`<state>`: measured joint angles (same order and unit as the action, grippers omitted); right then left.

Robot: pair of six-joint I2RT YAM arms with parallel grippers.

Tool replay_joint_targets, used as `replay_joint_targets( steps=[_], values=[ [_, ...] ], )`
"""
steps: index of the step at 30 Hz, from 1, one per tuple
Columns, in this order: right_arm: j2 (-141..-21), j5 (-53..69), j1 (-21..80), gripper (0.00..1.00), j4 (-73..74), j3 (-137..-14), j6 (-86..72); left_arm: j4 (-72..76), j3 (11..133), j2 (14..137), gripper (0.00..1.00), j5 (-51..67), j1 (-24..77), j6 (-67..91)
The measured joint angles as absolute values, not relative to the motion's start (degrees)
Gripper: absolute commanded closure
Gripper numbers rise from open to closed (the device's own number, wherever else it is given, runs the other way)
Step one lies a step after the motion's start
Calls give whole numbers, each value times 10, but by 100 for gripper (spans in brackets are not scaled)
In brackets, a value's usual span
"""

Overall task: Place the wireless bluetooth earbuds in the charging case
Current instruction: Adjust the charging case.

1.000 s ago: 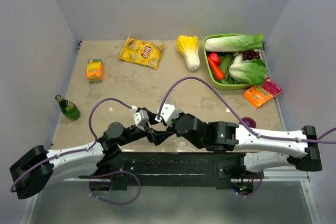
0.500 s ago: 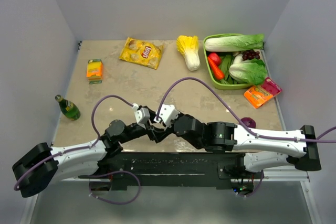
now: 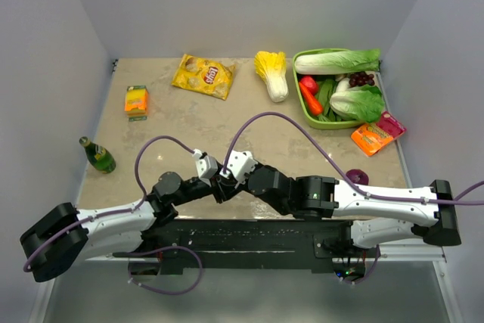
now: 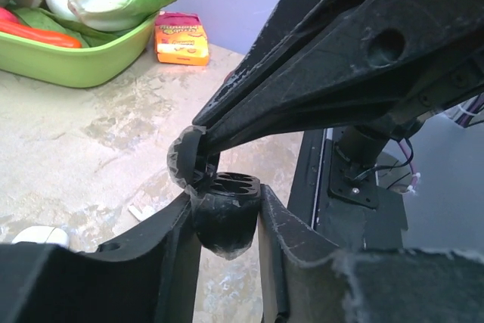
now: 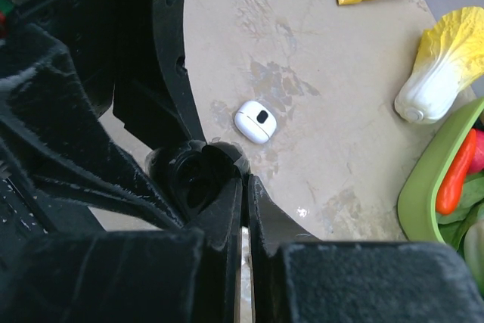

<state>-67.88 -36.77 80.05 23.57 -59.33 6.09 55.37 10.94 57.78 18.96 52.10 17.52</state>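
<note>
Two grippers meet above the table: the left gripper clamps the open black charging case by its sides, the right gripper, fingers together, touches its lid; a white case lies nearby

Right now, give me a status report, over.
Left gripper closed around black charging case. Right gripper shut on its open lid. Earbuds not made out. White case sits apart, not in the way.

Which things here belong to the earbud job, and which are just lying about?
Job: black charging case, white case.
Lying about: chip bag, napa cabbage, vegetable basket, green bottle, orange box, snack packet.
</note>
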Motion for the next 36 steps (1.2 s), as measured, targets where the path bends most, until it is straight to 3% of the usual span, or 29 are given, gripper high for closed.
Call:
replay_joint_targets(
  steps=[2,5,10,12,13,16,19,30,36],
  values=[
    [-679,-368,801,100,236,-593,61,553,109,581,85,191,520,175],
    [-679,-368,801,100,235,-593,61,556,109,583,94,194,517,175],
    [-679,-370,801,98,235,-593,61,561,109,586,100,196,517,175],
    [-679,-371,801,83,234,-593,59,564,109,588,100,196,517,175],
    [-679,-372,801,64,234,-593,55,567,109,589,100,196,517,175],
    [-679,-371,801,32,227,-593,36,581,106,592,100,196,517,175],
    [-667,-371,789,25,226,-596,15,594,95,591,100,193,516,179],
    [-530,-265,664,25,171,-586,-102,647,50,537,100,158,514,201],
    [-495,-290,664,39,160,-444,-194,667,29,460,100,128,514,224]
  ],
)
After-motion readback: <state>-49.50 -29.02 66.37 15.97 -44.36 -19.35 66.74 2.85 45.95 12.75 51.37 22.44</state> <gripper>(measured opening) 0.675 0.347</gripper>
